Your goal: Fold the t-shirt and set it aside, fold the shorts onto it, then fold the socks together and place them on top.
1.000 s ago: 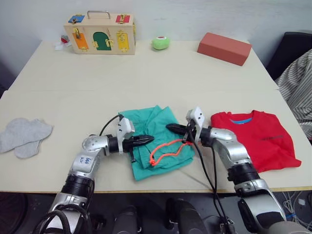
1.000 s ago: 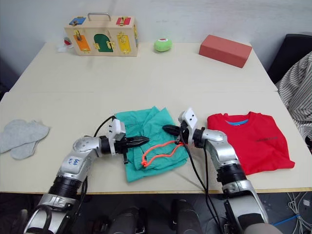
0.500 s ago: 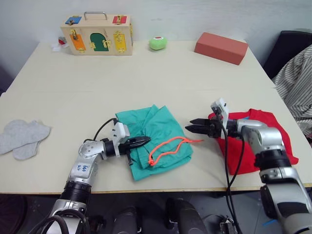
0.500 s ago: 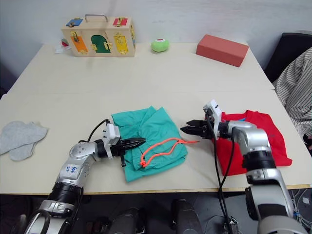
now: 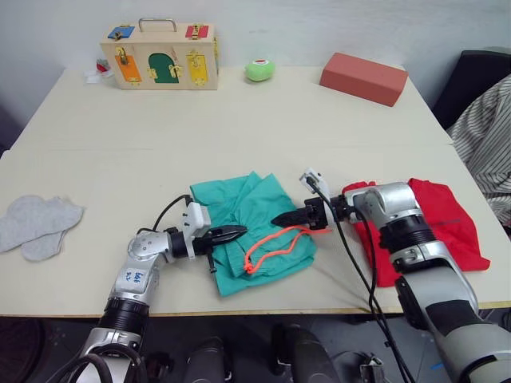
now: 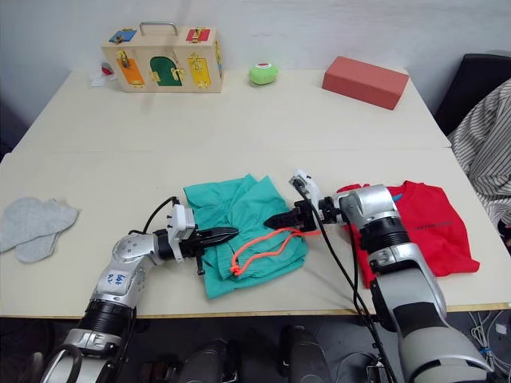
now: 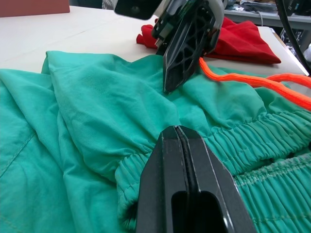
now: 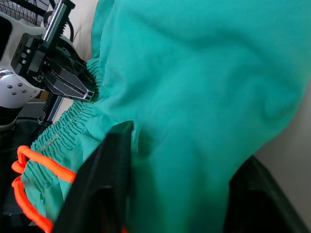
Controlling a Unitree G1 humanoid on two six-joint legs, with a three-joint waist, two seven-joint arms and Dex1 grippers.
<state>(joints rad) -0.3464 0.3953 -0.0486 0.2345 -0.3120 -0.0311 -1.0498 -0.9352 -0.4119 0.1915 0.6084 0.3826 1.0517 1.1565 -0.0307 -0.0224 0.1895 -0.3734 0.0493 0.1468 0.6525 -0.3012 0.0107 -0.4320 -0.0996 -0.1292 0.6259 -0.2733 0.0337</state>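
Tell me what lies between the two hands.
In the eye views, the shorts and their orange drawstring lie between the left hand and right hand.

The right arm hides part of the t-shirt.

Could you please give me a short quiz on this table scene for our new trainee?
1. Fill in: the socks lie to the left of the shorts, and the t-shirt lies to their ____.
2. The left tool and the right tool both point at the: A socks, B shorts, C t-shirt.
3. True or false: the socks rest on top of the t-shirt.
Key: 1 right; 2 B; 3 false.
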